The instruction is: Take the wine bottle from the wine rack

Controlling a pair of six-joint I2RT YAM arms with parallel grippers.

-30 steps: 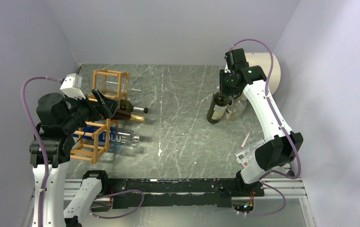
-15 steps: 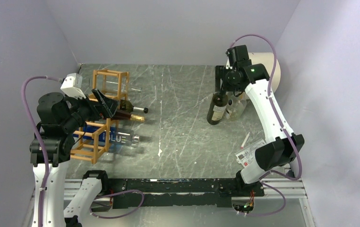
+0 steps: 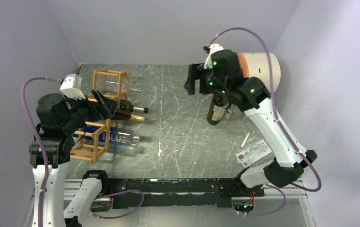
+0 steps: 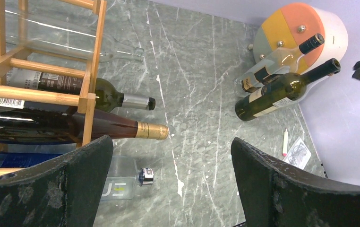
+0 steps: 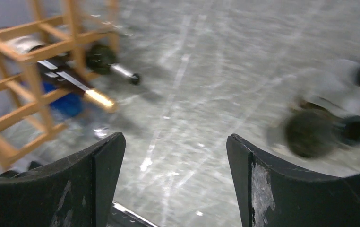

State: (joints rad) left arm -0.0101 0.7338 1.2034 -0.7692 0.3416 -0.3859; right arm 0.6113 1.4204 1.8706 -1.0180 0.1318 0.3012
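Whereas it gripped before, right end effector point(image 5: 174, 137) gapes — bottle point(image 4: 277, 94) freed.

the light-brown wooden wine rack point(image 3: 103, 113) sits on the left of the grey tabletop point(image 3: 178, 123) with bottles point(image 3: 132, 109) lying in it. a dark green wine bottle point(image 3: 217, 109) stands at the right.
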